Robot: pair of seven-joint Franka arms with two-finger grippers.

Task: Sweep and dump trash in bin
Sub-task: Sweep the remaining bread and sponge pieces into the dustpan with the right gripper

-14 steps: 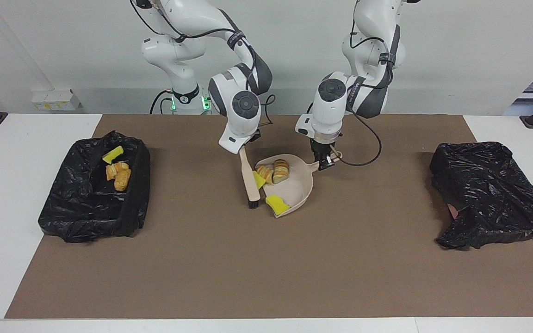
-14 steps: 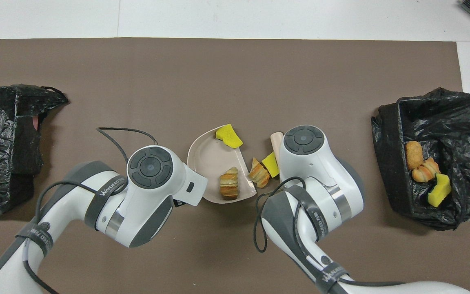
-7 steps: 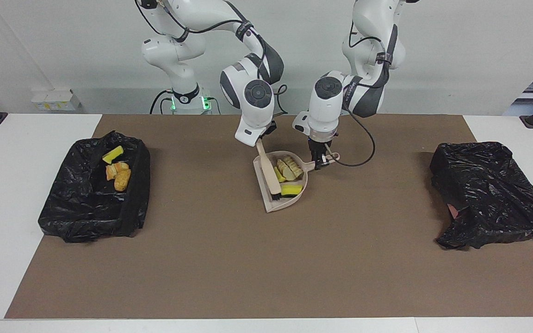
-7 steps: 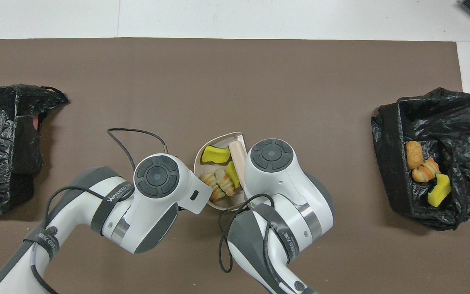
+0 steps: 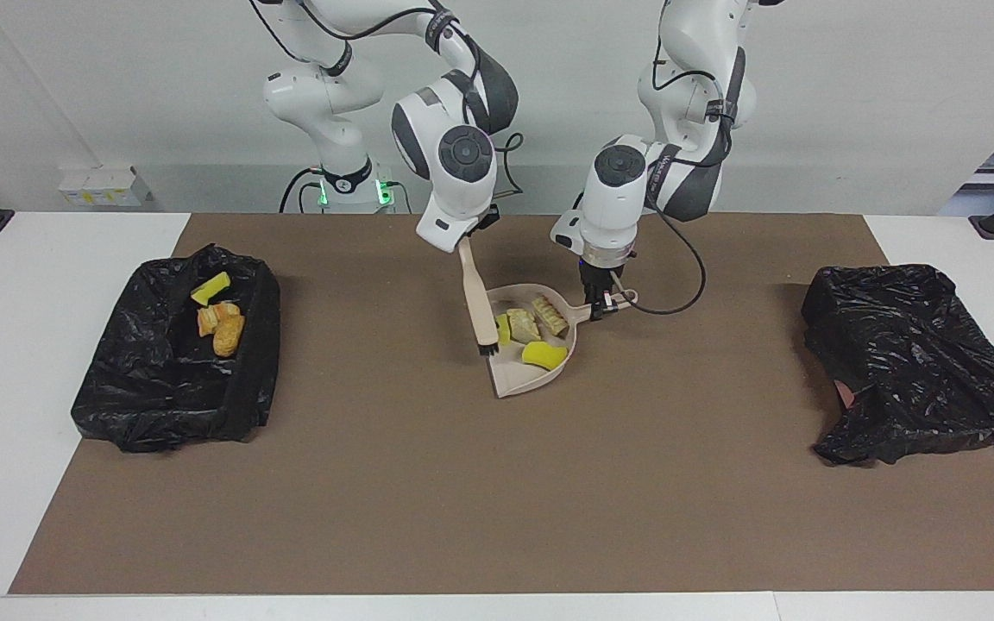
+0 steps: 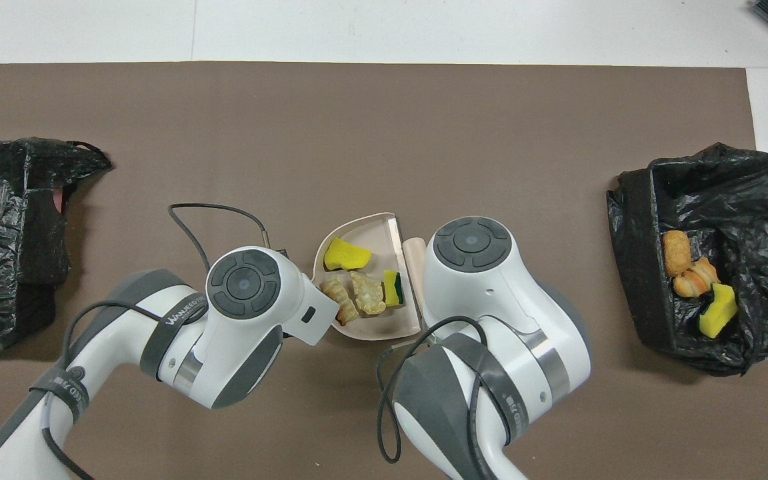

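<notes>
- Beige plastic identifies the dustpan (image 5: 540, 366), your landmark; it sits on the brown mat (image 5: 497, 483) at mid-table, its open mouth toward the right arm's end of the table.
- Check the dustpan's contents: four scraps lie in it, namely two yellow sponge chunks (image 5: 544, 354) (image 6: 346, 254) and two tan bread-like lumps (image 5: 550, 314) (image 6: 369, 293).
- Note that the left gripper (image 5: 600, 304) is clamped on the dustpan's handle, at the dustpan's end toward the left arm.
- Note that the right gripper (image 5: 468, 246) is closed around the top of the wooden hand brush (image 5: 478, 302). The brush hangs tilted, its dark bristles (image 5: 488, 349) at the dustpan's open mouth, just beside the scraps.
- In the overhead view both wrists cover the grippers; only the brush's pale end (image 6: 414, 252) shows beside the dustpan's edge.
- Locate the black-lined bin (image 5: 173, 362), well apart from the dustpan toward the right arm's end of the table. It holds one yellow sponge chunk (image 5: 210, 288) and two orange-brown bread-like lumps (image 5: 223, 328) (image 6: 684, 270).
- Locate a second black-lined bin (image 5: 911, 362), well apart from the dustpan toward the left arm's end of the table. You cannot tell its contents.
</notes>
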